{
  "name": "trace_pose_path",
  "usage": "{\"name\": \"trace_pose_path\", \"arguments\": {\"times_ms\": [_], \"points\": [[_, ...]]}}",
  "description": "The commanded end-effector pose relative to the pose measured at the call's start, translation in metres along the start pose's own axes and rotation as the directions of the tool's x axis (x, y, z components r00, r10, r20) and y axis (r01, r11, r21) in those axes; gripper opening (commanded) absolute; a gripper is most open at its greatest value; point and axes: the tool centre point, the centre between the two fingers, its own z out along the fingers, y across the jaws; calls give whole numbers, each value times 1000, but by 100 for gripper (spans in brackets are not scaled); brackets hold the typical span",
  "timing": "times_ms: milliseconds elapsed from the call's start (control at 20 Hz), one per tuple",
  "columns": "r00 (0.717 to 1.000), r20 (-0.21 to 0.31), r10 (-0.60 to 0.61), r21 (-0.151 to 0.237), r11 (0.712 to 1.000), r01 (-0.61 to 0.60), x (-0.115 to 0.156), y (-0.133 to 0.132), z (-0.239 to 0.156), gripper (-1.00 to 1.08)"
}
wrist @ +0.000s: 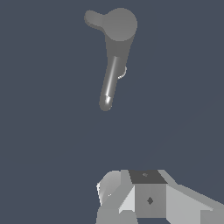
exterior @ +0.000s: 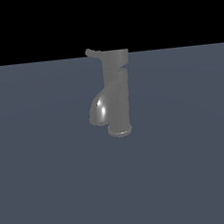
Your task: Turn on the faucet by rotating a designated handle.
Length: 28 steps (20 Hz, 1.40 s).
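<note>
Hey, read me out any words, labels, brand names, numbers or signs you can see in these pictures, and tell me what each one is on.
None: no readable text in either view.
The faucet, its handle and the floor are plain.
The gripper shows only a small dark diamond mark, not a letter or number.

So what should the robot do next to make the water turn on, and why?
Probably move closer to the handle. In the wrist view the gripper is well apart from the faucet and touches nothing. The small lever sticks sideways from the top cap, so it must get there before it can push.
</note>
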Motion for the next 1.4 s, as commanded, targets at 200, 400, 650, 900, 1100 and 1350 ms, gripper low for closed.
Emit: {"name": "trace_pose_path", "arguments": {"times_ms": [200,400,650,900,1100,1350], "points": [[1000,5,-9,-15,1000,9,0,0,1,-100],[999,15,-33,-48,998,33,-1,0,2,-100],[999,17,-40,-55,998,41,-1,0,2,-100],[1000,16,-17,-45,999,18,3,-1,3,-100],[1000,17,22,-30,999,-21,12,-2,4,-100],[995,21,98,-4,995,-98,29,-4,7,-100]]}}
